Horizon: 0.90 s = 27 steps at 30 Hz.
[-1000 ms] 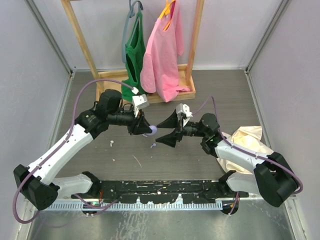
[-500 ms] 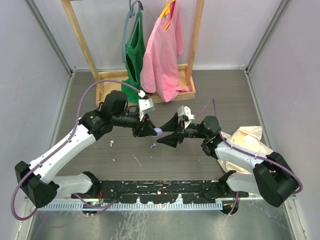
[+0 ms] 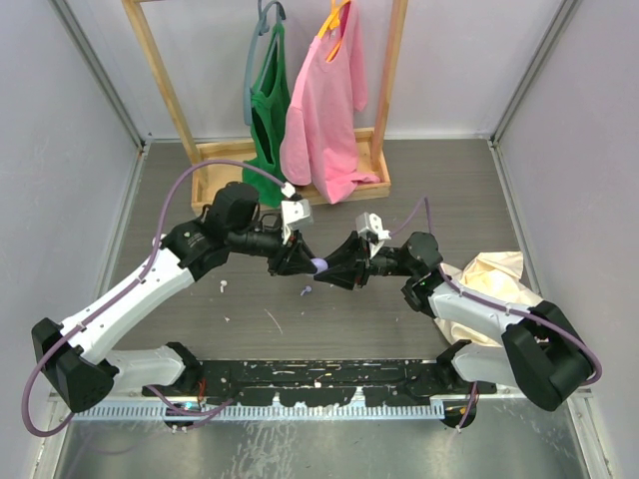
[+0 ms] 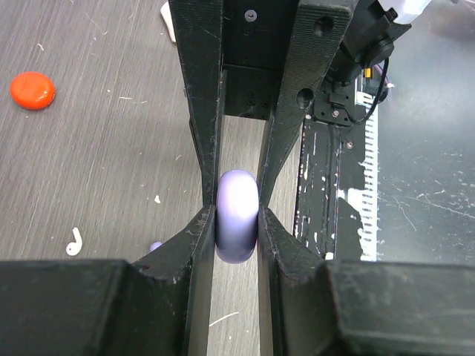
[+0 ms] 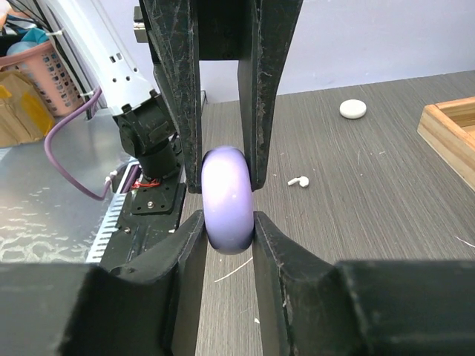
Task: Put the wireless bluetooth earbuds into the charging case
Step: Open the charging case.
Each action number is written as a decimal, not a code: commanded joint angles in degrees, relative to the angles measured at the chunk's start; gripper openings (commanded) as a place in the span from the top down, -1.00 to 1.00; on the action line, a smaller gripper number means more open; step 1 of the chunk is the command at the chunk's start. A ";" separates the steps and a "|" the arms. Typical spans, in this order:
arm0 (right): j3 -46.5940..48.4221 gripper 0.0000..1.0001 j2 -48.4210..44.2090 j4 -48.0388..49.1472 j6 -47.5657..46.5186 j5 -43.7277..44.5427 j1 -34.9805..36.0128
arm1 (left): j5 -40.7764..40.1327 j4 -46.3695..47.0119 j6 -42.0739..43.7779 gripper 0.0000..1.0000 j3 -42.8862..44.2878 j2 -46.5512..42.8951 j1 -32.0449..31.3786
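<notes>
A rounded lavender charging case point(image 3: 319, 265) hangs above the table between both arms. My left gripper point(image 3: 311, 263) is shut on it from the left and my right gripper point(image 3: 328, 267) is shut on it from the right. In the left wrist view the case point(image 4: 237, 196) sits between my own jaws point(image 4: 237, 231) with the other arm's fingers point(image 4: 204, 111) above it. The right wrist view shows the same case point(image 5: 227, 185) clamped in my gripper point(image 5: 228, 231). One tiny lavender earbud point(image 3: 307, 290) point(image 4: 156, 245) lies under the case. A paler stemmed earbud point(image 3: 222, 285) point(image 4: 73, 242) point(image 5: 298, 180) lies further left.
A wooden rack point(image 3: 170, 90) with a green top point(image 3: 268, 110) and a pink top point(image 3: 324, 110) stands at the back. A cream cloth point(image 3: 489, 274) lies by the right arm. An orange disc point(image 4: 31, 89) and a white disc point(image 5: 353, 109) lie on the table.
My left arm carried the case rightward to the right gripper. The right gripper's jaws, wide apart a second ago, have closed onto the case.
</notes>
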 commanded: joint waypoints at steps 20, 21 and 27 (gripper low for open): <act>-1.38 0.98 2.16 11.51 4.03 -2.84 -0.22 | 0.13 7.13 -1.41 0.23 -0.32 -1.85 -0.98; -1.53 0.99 2.02 11.51 3.95 -2.75 -0.31 | -0.13 7.23 -1.76 0.11 -0.65 -2.12 -0.98; -2.70 0.99 1.05 11.54 3.16 -1.53 -0.66 | -2.23 9.10 -3.31 -0.16 -3.51 -3.56 -1.03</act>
